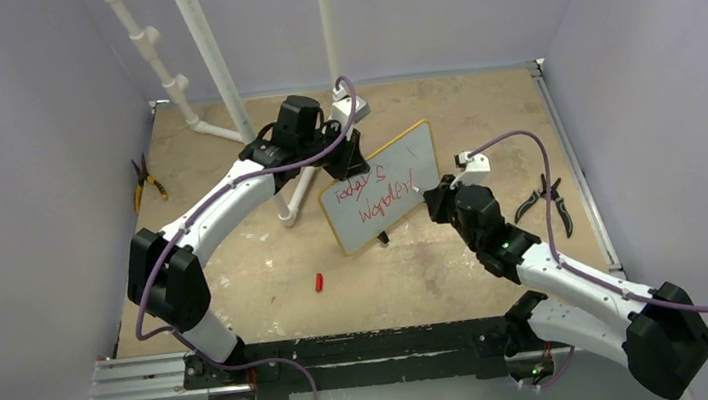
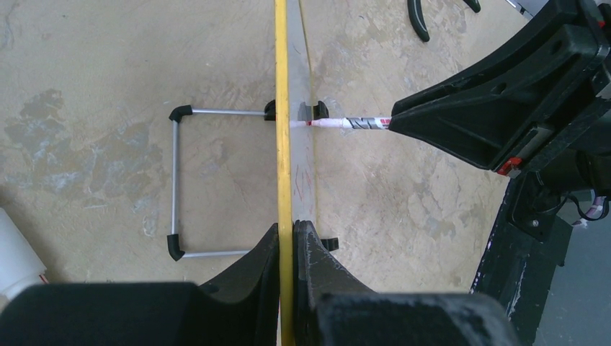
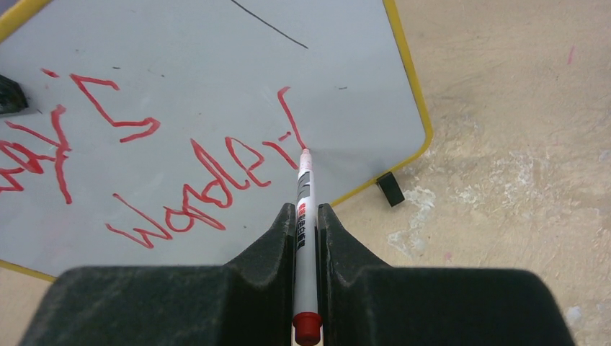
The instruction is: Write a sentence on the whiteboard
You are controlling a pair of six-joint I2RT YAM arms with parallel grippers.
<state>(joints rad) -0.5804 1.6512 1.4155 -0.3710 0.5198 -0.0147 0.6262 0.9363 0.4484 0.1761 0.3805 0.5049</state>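
Note:
The whiteboard, white with a thin yellow frame, stands tilted on the table centre; it shows edge-on in the left wrist view and face-on in the right wrist view. The red sentence runs in two lines, the lower reading roughly "wonderf". My left gripper is shut on the board's top edge. My right gripper is shut on a white marker with a red end, its tip touching the board at the last letter. The marker shows too in the left wrist view.
A red marker cap lies on the table in front of the board. Pliers lie at the left edge and at the right edge. White pipes stand at the back left. The wire stand sticks out behind the board.

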